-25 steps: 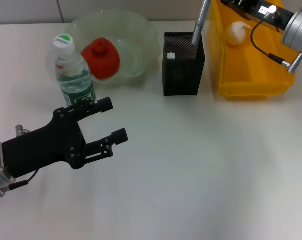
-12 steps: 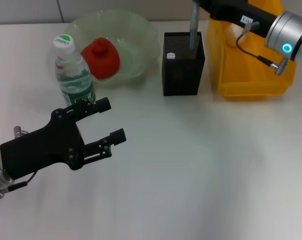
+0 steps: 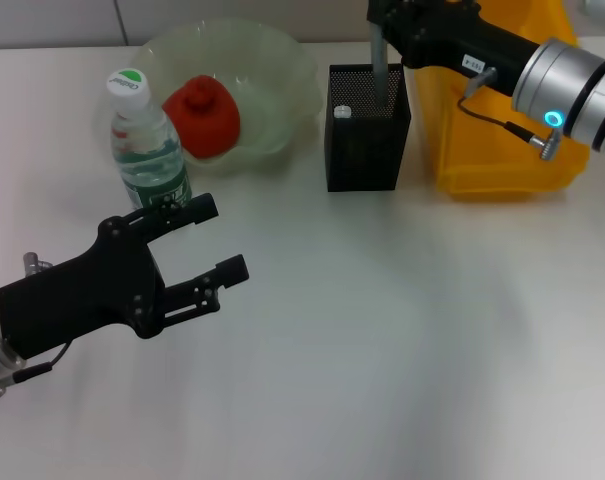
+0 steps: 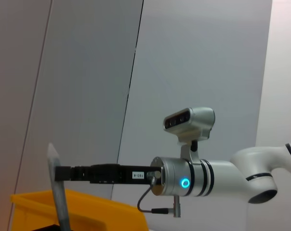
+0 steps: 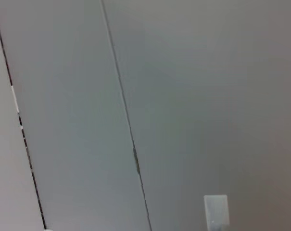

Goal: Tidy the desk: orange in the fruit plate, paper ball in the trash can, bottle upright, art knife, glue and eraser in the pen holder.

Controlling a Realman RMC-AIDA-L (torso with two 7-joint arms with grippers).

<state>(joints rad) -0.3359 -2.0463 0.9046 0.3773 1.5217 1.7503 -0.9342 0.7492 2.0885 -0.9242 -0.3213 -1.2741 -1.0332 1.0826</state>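
**Art knife over the pen holder: long axis near vertical**

Art knife stands as a grey bar, upright, its lower end inside the pen holder at the holder's far right corner. Right gripper sits directly above the holder at the bar's upper end; the arm reaches in from over the trash can, just right of the holder. Fingers closed on the bar there: it still grips and has not let go.

Key relation: bar's long axis lines up with the holder's opening, so the coming move is judged to be a straight release and lift.

A small white-topped item lies in the holder's near left corner.

Left gripper hovers well in front and left of the holder, fingers spread, empty. Right arm is nearer.

Bottle upright, left of the holder; orange in the fruit plate.
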